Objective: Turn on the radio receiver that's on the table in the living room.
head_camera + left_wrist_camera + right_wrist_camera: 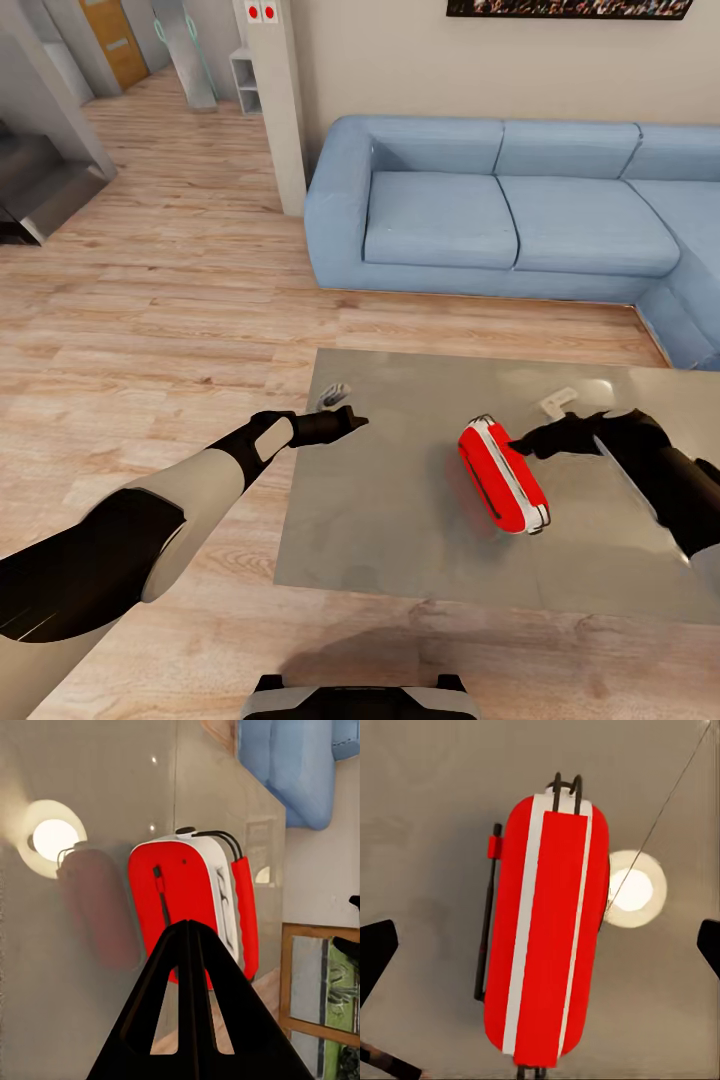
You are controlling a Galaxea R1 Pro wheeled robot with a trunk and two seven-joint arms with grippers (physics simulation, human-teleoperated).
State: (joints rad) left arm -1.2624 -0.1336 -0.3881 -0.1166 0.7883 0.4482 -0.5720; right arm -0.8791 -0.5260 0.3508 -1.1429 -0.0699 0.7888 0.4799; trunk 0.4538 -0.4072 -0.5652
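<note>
The red radio receiver [502,478] stands upright on the glossy grey table [400,540], white stripes along its edge. My right gripper [522,443] hovers just beside its far end. In the right wrist view the gripper [542,945] is open, its fingertips [375,952] wide apart on either side of the radio [551,930], with the thin black antenna along one side. My left gripper [350,418] hangs over the table's left edge, shut and holding nothing. In the left wrist view its joined fingers [187,967] point toward the radio [187,900], some distance short of it.
A blue corner sofa [500,215] stands behind the table. A small white object [558,402] lies on the table beyond the radio, and another small item [333,395] near its far left corner. Light wood floor [150,330] stretches left toward a pillar [280,100].
</note>
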